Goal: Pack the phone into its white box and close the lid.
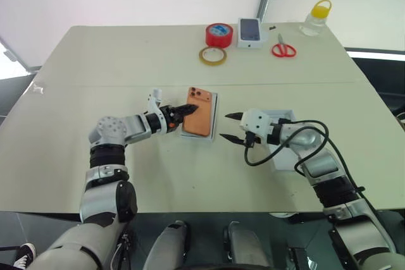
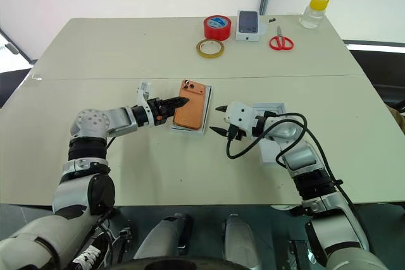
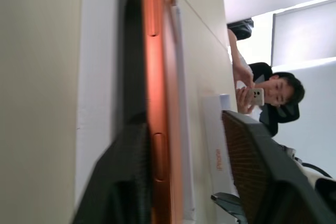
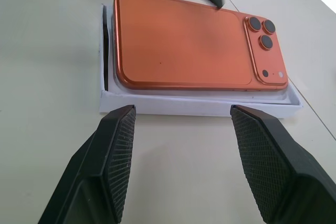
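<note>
The orange phone (image 1: 201, 117) lies back up on the shallow white box (image 1: 216, 113) in the middle of the table, camera cluster at the far end. In the right wrist view the phone (image 4: 184, 45) sits slightly askew in the white box (image 4: 199, 106). My left gripper (image 1: 191, 110) reaches in from the left, open, with its fingers on either side of the phone's left long edge (image 3: 160, 129). To the right of the box, clear of it, my right gripper (image 1: 230, 126) is open and empty. The white lid (image 1: 283, 116) lies partly under my right forearm.
At the table's far edge are a red tape roll (image 1: 219, 34), a tan tape roll (image 1: 212, 55), a small white box with a phone picture (image 1: 250, 31), red scissors (image 1: 284, 49) and a yellow-capped bottle (image 1: 316, 18). A seated person (image 3: 270, 95) shows beyond the table.
</note>
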`<state>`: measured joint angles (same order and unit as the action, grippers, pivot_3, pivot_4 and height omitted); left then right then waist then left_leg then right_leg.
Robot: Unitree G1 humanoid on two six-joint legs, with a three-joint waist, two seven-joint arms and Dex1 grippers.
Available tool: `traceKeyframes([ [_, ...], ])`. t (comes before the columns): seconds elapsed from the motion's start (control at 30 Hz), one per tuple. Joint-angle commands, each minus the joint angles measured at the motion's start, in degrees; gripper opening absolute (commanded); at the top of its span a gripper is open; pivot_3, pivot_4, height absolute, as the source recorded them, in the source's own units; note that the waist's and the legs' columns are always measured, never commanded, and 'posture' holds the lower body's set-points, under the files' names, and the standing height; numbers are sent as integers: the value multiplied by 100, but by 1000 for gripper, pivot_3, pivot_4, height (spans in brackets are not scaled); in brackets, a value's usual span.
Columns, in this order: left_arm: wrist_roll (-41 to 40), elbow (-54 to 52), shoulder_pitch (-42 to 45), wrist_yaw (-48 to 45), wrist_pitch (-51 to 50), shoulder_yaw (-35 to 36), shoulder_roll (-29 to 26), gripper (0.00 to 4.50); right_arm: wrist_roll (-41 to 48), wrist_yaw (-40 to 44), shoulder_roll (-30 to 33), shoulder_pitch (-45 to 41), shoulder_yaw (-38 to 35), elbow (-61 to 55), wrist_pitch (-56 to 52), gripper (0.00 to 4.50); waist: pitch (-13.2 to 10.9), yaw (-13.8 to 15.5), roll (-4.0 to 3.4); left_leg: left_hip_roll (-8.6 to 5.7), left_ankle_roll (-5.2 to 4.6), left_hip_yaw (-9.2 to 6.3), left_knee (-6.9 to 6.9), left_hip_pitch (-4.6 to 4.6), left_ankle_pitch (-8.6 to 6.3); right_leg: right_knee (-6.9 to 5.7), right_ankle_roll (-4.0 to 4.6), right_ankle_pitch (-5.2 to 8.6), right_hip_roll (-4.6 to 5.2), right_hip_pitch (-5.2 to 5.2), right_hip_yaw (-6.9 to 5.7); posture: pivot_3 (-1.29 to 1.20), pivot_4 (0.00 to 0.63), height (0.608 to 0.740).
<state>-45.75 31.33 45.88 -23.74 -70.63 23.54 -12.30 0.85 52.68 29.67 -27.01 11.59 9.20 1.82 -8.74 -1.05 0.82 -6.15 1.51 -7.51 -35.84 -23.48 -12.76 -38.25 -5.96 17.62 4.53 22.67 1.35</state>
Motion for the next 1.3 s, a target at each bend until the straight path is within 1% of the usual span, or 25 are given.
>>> traceKeyframes([
  [0.03, 21, -86, -14, -11, -122, -46, -83, 2753, 55, 10, -5, -3, -21, -232, 62, 3017, 0, -8, -1, 0, 0, 0, 0, 1, 0, -1, 0, 0, 0, 0, 0, 0, 150, 740],
  [0.17, 65, -366, -110, -109, -325, -280, -178, 2753, 46, 10, -9, -17, -15, -209, 74, 3017, 0, -9, -1, 0, 0, 0, -1, 1, 0, -1, 0, 0, 0, 0, 0, 0, 150, 740],
  [0.27, -47, -656, -143, -132, -516, -272, -237, 2753, 45, 5, -23, -33, -6, -205, 67, 3017, 0, -3, -1, 0, 0, 0, -1, 0, 0, -2, 0, 0, 0, 0, 0, 0, 150, 740],
  [0.33, 31, -792, -164, -155, -548, -384, -314, 2753, 46, -1, -26, -35, 0, -200, 74, 3017, 0, -7, -1, 0, 0, 0, -1, 0, 0, -2, 0, 0, 0, 1, 1, 0, 150, 740],
  [0.43, 138, -785, -134, -122, -508, -471, -356, 2753, 48, -11, -34, -37, 15, -178, 92, 3017, 0, -3, -1, 0, 0, 0, -1, 0, 0, -2, 0, 0, 0, 1, 1, 0, 150, 740],
  [0.53, 358, -833, -108, -72, -368, -725, -359, 2753, 47, -16, -58, -54, 29, -157, 100, 3017, 0, 4, -1, 0, 0, 0, -2, 0, 0, -2, 0, 0, 0, 0, 0, 0, 150, 740],
  [0.67, 348, -1105, -134, -105, -413, -835, -357, 2753, 47, -22, -58, -64, 30, -164, 99, 3017, 0, -2, -1, 0, 0, 0, -3, 0, 0, -2, 0, 0, 0, -1, 0, 0, 150, 740],
  [0.77, 701, -1465, -251, -175, -253, -1442, -516, 2753, 57, -24, -47, -45, 35, -169, 101, 3017, 0, 2, -1, 0, 0, 0, -2, 0, 0, -2, 0, 0, 0, 0, 0, 0, 150, 740],
  [0.83, 793, -1619, -271, -224, -250, -1645, -594, 2753, 60, -26, -51, -38, 42, -176, 99, 3017, 0, -1, -1, 0, 0, 0, -3, 0, 0, -2, 0, 0, 0, -2, 1, 0, 150, 740],
  [0.9, 655, -1681, -190, -248, -426, -1467, -626, 2753, 66, -28, -59, -54, 41, -179, 84, 3017, 0, -7, -1, 0, 0, 0, -2, 1, 0, -2, 0, 0, -1, -1, 2, 0, 150, 740],
  [1.1, 804, -1919, -147, -436, -475, -1724, -1020, 2753, 83, -16, -39, -89, 8, -129, 87, 3017, 0, -18, -1, 1, 0, 0, -1, 1, 0, -4, 0, 0, -2, 1, 2, 0, 150, 740],
  [1.2, 791, -1955, -101, -525, -521, -1675, -1169, 2753, 85, -11, -33, -105, 3, -103, 93, 3017, 0, -14, -1, 1, 0, 0, -1, 1, 0, -4, 0, 0, -2, 1, 3, 0, 150, 740],
  [1.3, 665, -1943, 5, -573, -588, -1434, -1234, 2753, 88, -8, -34, -118, -2, -74, 97, 3017, 0, 5, -1, 0, 0, 0, -2, 0, 0, -3, 0, 0, -1, 1, 3, 0, 150, 740],
])
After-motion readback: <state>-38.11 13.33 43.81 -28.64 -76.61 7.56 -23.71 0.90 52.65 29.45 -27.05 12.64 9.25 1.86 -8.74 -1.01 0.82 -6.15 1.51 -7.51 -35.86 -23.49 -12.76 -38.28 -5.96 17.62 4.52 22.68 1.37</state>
